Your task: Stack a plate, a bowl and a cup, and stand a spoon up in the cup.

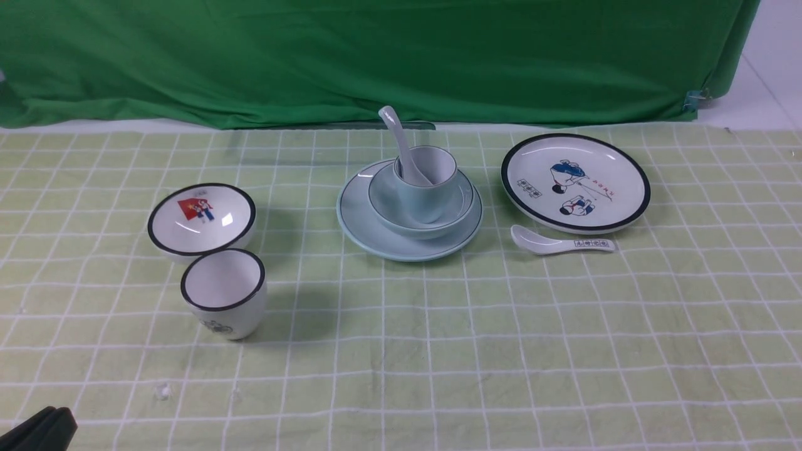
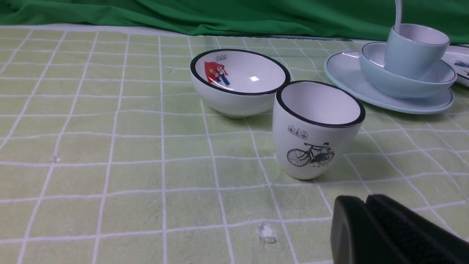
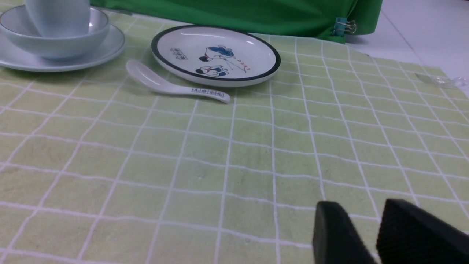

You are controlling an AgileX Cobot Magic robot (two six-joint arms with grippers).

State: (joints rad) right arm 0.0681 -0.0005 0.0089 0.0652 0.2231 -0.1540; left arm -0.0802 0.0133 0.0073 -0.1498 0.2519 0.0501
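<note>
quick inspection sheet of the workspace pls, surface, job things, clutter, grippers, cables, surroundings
surface: green tablecloth with white grid lines
job's things: plate under bowl, cup in bowl, spoon standing in cup, handle up
clutter: picture bowl and black-rimmed cup on the left; cartoon plate and printed spoon on the right
left gripper: fingers shut, nothing held
right gripper: fingers apart, nothing held
cables: nothing seen
surroundings: green cloth behind the table, with a clip on it
</note>
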